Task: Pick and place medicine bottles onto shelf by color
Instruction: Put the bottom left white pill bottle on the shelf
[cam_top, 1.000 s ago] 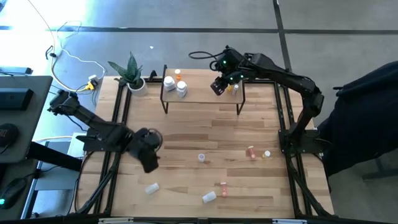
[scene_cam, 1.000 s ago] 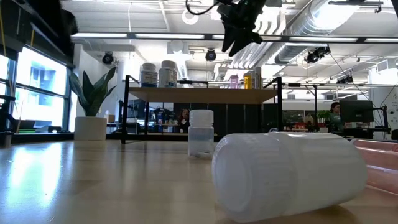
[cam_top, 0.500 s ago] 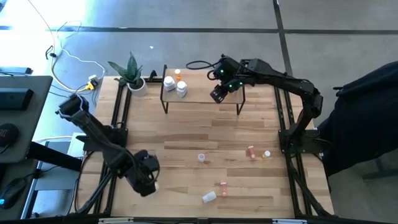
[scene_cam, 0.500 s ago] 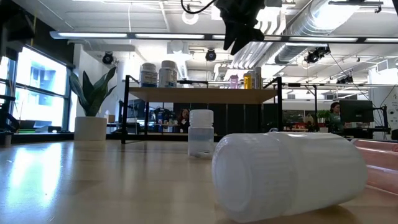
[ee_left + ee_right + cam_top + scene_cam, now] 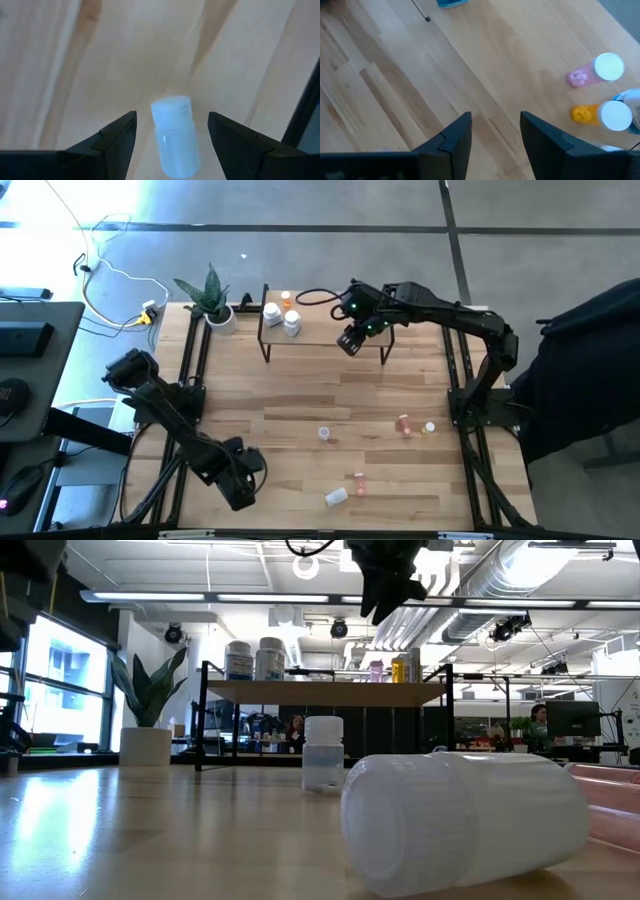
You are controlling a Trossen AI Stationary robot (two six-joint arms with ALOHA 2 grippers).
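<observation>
Two grippers: left gripper [image 5: 170, 135] spread, straddling lying white bottle [image 5: 172, 135] at table's near-left; right gripper [image 5: 492, 135] parted, empty, over shelf [image 5: 325, 330]. No readable labels. Potted plant [image 5: 212, 300] beside shelf.

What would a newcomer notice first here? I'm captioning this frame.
The left gripper hangs open over a white bottle lying on the table's near-left part. The right gripper, empty, hovers above the shelf, which holds white bottles at its left end.
</observation>
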